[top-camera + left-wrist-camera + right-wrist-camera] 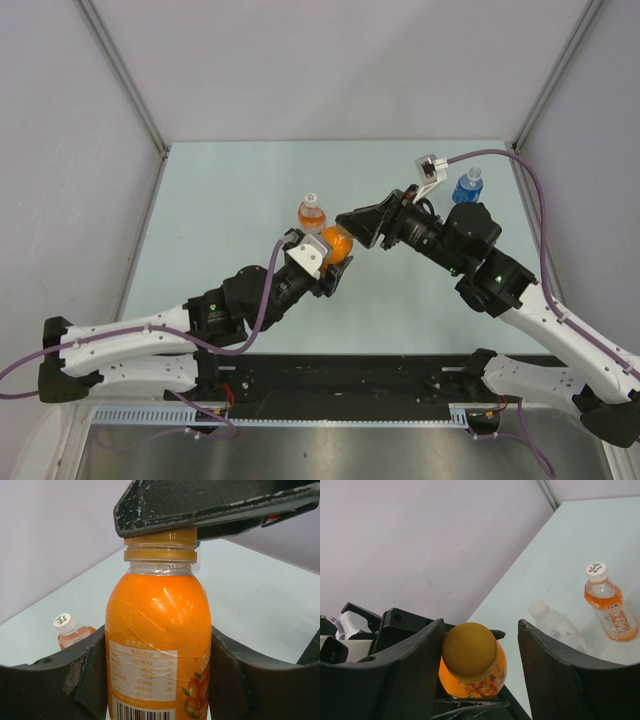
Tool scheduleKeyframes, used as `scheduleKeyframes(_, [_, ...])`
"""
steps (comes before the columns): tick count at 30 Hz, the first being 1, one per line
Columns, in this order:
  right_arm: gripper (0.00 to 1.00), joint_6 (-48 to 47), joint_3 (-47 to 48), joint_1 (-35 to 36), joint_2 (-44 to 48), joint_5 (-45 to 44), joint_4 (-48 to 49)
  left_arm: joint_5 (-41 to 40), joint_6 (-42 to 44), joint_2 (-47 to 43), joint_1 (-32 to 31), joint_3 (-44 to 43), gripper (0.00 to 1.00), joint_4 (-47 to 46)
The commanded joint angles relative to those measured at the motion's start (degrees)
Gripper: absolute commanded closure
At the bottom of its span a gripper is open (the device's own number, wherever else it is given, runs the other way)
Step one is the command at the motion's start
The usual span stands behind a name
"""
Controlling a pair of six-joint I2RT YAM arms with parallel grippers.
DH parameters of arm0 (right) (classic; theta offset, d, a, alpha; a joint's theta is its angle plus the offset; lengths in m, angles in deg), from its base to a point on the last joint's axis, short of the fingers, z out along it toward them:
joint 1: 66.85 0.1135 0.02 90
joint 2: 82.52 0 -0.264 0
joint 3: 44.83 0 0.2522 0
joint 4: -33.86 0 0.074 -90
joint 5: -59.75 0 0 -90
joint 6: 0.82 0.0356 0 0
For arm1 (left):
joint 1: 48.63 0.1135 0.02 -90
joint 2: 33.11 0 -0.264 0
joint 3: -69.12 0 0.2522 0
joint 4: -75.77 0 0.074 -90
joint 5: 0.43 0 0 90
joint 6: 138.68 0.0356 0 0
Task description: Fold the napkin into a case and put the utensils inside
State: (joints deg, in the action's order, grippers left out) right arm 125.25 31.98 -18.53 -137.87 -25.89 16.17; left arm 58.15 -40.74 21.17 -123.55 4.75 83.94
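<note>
Napkin and utensils: neither shows in any view, so where they are cannot be told; only bottles stand on the surface point(220, 200).
Step in hand: judged from the pictures, no fold has begun; the arms are busy with an orange bottle point(157, 640) instead.
Orange bottle: lifted off the surface, over its middle, tilted toward the right arm.
Left hand point(332, 255): clenched on the bottle's body, one finger pressed to each side of the label.
Cap point(469, 649): orange, on the neck, apparently screwed down.
Right hand point(352, 225): released, its fingers straddling the cap; one finger lies against it, the other stands apart.
Tea bottle point(312, 212): white cap, upright, just beyond the held bottle toward the far edge.
Blue bottle point(468, 186): upright near the far right corner.
Next move: likely closing the right fingers on the cap to twist it, while the left keeps the body from turning; the napkin must first be found.
</note>
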Motion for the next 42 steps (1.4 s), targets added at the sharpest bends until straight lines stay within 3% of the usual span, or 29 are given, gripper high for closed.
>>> scheduleKeyframes(1, [0.39, 0.75, 2.34, 0.38, -0.46, 0.74, 3.31, -1.54, 1.46, -0.14, -0.67, 0.16, 1.00, -3.03])
scheduleKeyframes(4, [0.44, 1.19, 2.34, 0.38, -0.72, 1.53, 3.31, -1.80, 1.55, -0.14, -0.76, 0.16, 1.00, -3.12])
scheduleKeyframes(10, [0.27, 1.81, 2.34, 0.99, -0.72, 1.53, 2.87, -2.94, 1.81, -0.05, -0.76, 0.16, 1.00, -3.73])
scheduleKeyframes(15, [0.30, 1.37, 2.34, 1.34, -0.11, 0.47, 1.82, -3.21, 1.81, -0.14, -0.76, 0.25, 1.00, -4.08])
scheduleKeyframes(27, [0.64, 0.84, 2.26, 2.13, 0.33, -0.05, 1.29, -2.77, 1.20, -0.40, -0.76, 0.42, 1.00, -3.73])
scheduleKeyframes(28, [0.69, 0.40, 2.08, 2.13, 0.42, -0.14, 1.37, -2.68, 1.11, -0.40, -0.76, 0.51, 1.00, -3.64])
scheduleKeyframes(31, [0.99, -0.74, 1.47, 2.40, 1.47, -0.14, 3.04, 0.56, 0.50, -1.19, -0.76, 0.77, 1.00, -3.47])
scheduleKeyframes(36, [1.00, -6.80, 0.41, 2.75, 3.58, 5.56, 7.43, 23.02, -6.17, -5.15, 2.47, 0.34, 1.00, -1.98])
scheduleKeyframes(37, [1.00, -8.11, 0.41, 2.75, 3.76, 7.40, 7.96, 35.08, -10.62, -5.24, 4.06, -0.53, 1.00, -1.19])
scheduleKeyframes(40, [1.00, -11.11, 0.41, 2.84, 4.81, 14.08, 9.19, 54.01, -18.98, -4.98, 10.13, -3.79, 1.00, -1.87])
scheduleKeyframes(42, [1.00, -12.69, 0.41, 2.75, 5.17, 19.62, 10.24, 61.27, -22.52, -4.80, 13.11, -4.67, 1.00, -3.55])
